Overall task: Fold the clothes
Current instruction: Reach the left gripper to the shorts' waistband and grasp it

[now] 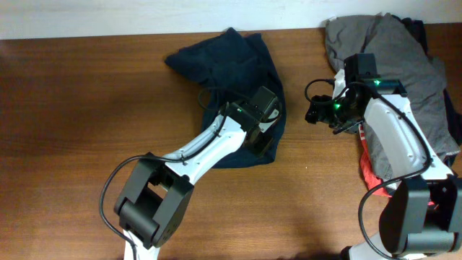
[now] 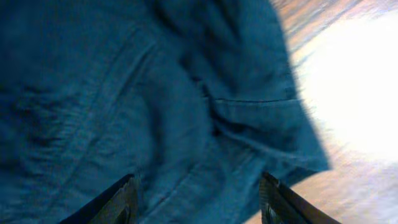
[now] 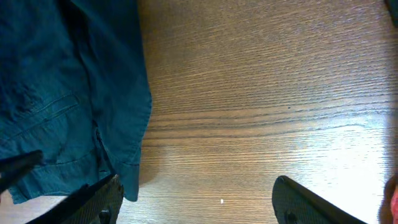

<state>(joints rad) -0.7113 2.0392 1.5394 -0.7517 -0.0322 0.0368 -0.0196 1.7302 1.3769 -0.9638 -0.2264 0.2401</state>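
So, overhead: brown wood-grain table (image 1: pixel 72 108), white wall strip (image 1: pixel 144 14) along far edge. Crumpled dark navy fabric shorts (image 1: pixel 231 65) at centre-back, left gripper (image 1: pixel 261 137) over near hem. Left wrist: blurry, jaws apart over fabric, no pinch visible. Right wrist: right gripper (image 3: pixel 196 199) wide open, empty, above bare wood beside shorts; fingertips visible at bottom of frame.

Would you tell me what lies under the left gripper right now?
The crumpled navy shorts lie beneath the left gripper, filling its wrist view. The wooden table shows beside them. From overhead the gripper covers the cloth directly under it.
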